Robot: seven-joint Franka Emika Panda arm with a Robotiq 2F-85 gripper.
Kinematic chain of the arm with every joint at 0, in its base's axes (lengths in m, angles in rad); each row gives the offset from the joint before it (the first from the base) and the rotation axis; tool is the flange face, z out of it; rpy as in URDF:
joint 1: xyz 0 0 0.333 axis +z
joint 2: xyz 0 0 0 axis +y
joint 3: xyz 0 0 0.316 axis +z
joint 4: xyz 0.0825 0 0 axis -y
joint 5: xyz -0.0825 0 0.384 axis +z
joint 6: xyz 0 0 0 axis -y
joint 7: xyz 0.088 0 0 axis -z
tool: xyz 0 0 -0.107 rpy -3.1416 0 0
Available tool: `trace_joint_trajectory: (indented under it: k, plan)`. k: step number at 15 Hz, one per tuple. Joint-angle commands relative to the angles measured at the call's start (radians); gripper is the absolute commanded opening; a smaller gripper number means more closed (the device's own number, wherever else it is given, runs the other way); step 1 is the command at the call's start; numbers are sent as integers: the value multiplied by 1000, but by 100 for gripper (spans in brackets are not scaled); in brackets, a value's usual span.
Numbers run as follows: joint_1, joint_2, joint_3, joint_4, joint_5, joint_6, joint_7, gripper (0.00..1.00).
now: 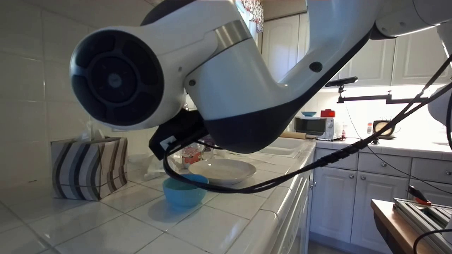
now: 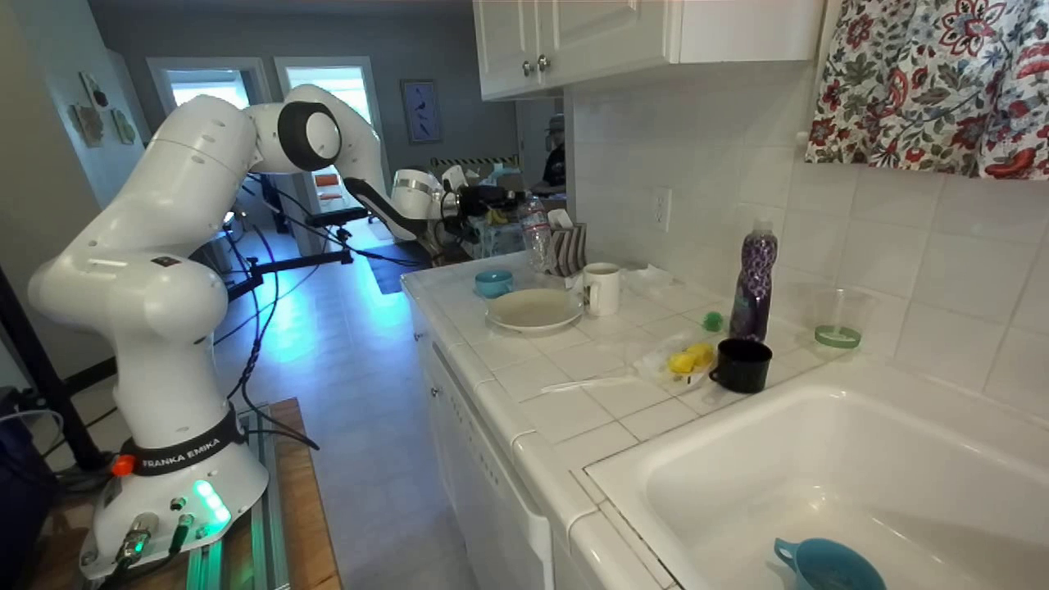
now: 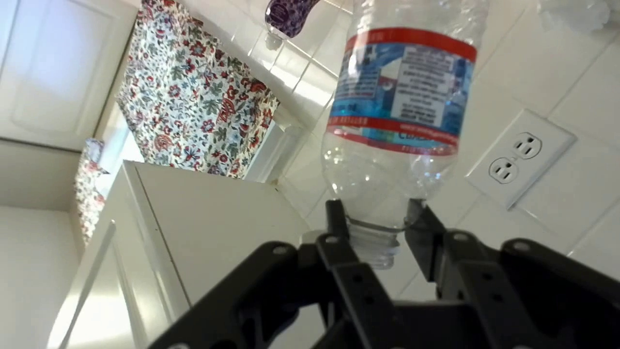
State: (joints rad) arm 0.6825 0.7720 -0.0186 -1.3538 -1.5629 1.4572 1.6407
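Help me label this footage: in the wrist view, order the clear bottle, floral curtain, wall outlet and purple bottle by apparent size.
1. Clear bottle, seen closest up
2. Floral curtain
3. Wall outlet
4. Purple bottle, partly out of frame

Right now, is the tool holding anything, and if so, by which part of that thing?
The tool holds a clear plastic bottle, pinched at its narrow end, where the body tapers into the neck.
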Motion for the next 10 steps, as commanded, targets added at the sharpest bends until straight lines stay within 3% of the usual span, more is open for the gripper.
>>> trace_joint_trajectory:
  k: [1,5,10]
  plan:
    - [-35,-7,50,-13,-49,-61,196,11]
    - [-72,-12,83,-25,-33,-96,412,11]
    - [-129,-23,124,-28,-26,-77,574,11]
